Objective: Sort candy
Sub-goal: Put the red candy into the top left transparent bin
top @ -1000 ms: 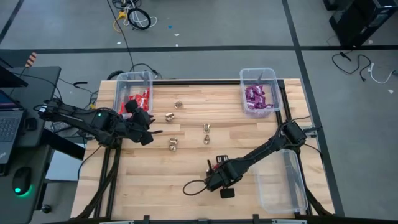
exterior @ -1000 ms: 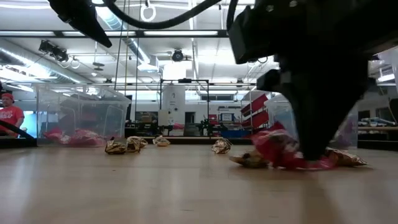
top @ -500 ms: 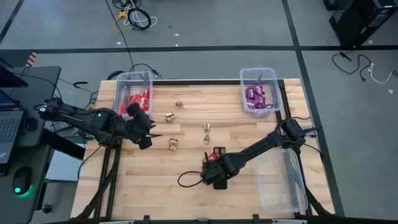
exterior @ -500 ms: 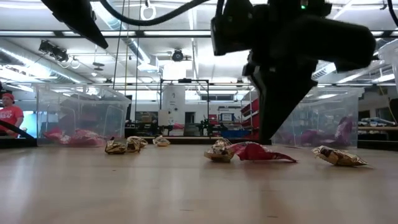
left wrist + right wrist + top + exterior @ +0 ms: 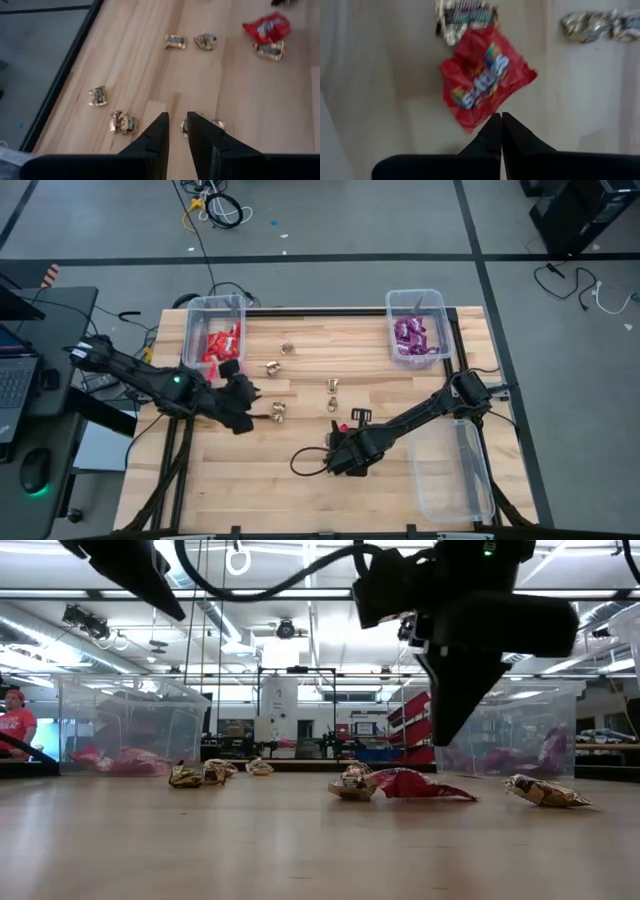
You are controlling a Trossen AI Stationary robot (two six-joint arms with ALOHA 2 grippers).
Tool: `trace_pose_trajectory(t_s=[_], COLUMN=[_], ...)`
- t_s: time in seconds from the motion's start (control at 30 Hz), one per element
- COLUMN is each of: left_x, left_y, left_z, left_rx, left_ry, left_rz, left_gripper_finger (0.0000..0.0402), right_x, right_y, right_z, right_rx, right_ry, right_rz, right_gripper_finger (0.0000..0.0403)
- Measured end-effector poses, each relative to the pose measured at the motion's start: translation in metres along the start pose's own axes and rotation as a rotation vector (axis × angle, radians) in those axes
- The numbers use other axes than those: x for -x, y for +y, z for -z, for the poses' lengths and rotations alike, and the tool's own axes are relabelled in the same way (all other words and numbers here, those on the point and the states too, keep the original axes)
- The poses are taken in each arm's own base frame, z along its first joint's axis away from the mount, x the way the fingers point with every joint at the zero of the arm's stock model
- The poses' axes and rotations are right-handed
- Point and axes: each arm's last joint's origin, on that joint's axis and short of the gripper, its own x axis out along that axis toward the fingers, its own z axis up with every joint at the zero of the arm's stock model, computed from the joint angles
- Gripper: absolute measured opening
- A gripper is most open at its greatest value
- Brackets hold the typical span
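Observation:
A red candy packet (image 5: pixel 485 90) lies flat on the table near the middle, with a gold piece (image 5: pixel 465 17) against its left side. My right gripper (image 5: pixel 342 442) hangs shut just above the packet's right edge, clear of it in the low view (image 5: pixel 447 735). My left gripper (image 5: pixel 260 415) is open by a narrow gap and slants down over a gold candy (image 5: pixel 216 123) that lies half hidden behind its fingers (image 5: pixel 176 125). Several more gold pieces (image 5: pixel 332 386) lie scattered on the far half of the table.
A clear bin with red packets (image 5: pixel 215 340) stands at the far left, and one with purple packets (image 5: pixel 415 335) at the far right. An empty clear bin (image 5: pixel 455 470) sits by the right edge. A person in red (image 5: pixel 12 725) shows beyond the table.
My right gripper, shut, has pushed the red packet and a gold piece a short way toward the table's far left, then turned and risen clear of them. My left gripper has moved down and toward the table's right and near edge, closer to a gold candy.

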Motion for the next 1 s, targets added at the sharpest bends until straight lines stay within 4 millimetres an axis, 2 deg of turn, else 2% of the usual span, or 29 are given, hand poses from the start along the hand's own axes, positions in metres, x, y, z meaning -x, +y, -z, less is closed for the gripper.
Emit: trace_pose_trajectory(t_s=[0.1, 0.23, 0.37, 0.47, 0.67, 0.83, 1.0], left_x=[-0.009, -0.018, -0.020, -0.019, -0.015, -0.017, -0.027], left_y=[-0.008, -0.014, -0.016, -0.018, -0.029, -0.044, -0.061], left_z=[0.001, 0.001, 0.002, 0.002, 0.002, 0.007, 0.012], left_rx=[-0.005, -0.019, -0.011, -0.009, -0.033, -0.121, -0.204], left_ry=[0.032, 0.061, 0.068, 0.060, 0.036, 0.061, 0.100], left_rz=[-0.012, -0.038, -0.042, -0.034, 0.024, 0.070, 0.067], left_gripper_finger=[0.0072, 0.0072, 0.0072, 0.0072, 0.0072, 0.0072, 0.0072], right_x=[-0.002, -0.015, -0.032, -0.037, -0.035, -0.028, -0.022], right_y=[-0.001, -0.003, -0.005, -0.004, 0.005, 0.011, 0.010], right_z=[-0.003, -0.006, -0.001, -0.002, -0.017, -0.033, -0.040], right_rx=[-0.015, -0.046, -0.095, -0.124, -0.173, -0.218, -0.224], right_ry=[-0.031, -0.070, -0.066, -0.099, -0.248, -0.405, -0.508], right_rz=[0.004, -0.018, -0.020, -0.040, -0.154, -0.247, -0.226], right_gripper_finger=[0.0000, 0.0000, 0.0000, 0.0000, 0.0000, 0.0000, 0.0000])
